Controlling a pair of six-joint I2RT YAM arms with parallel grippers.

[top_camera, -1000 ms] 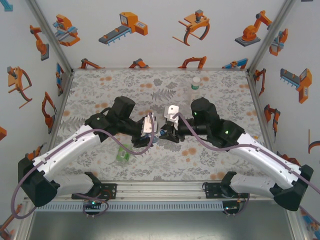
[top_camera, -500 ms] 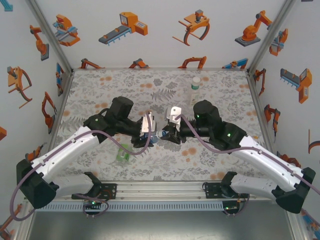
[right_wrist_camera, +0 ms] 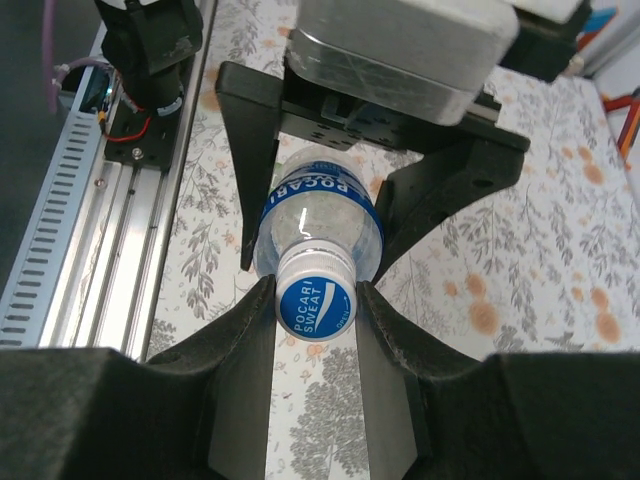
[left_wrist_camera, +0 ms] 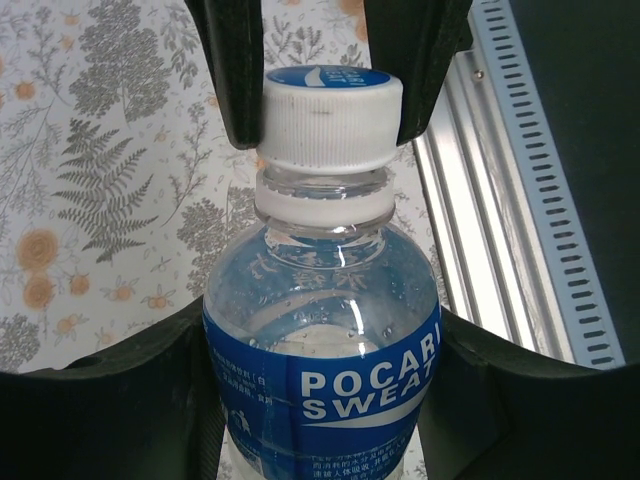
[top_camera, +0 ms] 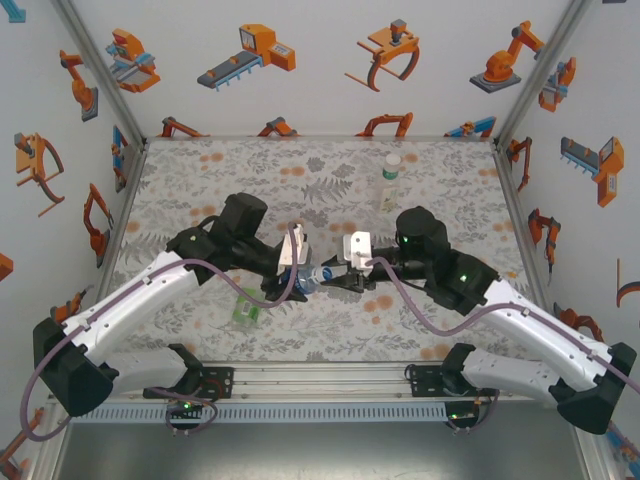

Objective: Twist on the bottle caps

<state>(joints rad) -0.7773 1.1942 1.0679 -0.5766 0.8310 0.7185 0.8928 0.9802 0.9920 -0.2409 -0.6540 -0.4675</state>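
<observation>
Our left end effector [left_wrist_camera: 320, 390] clamps the clear, blue-labelled plastic bottle [left_wrist_camera: 320, 320] so it can't spin. Our right end effector [right_wrist_camera: 315, 310] pinches the white ribbed cap [left_wrist_camera: 330, 120] for twisting.

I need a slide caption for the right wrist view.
Right gripper grips the cap of the blue-labelled bottle held by the left gripper.

R end effector [top_camera: 330, 275] twisted on cap [left_wrist_camera: 330, 115], shifted nearer front
</observation>
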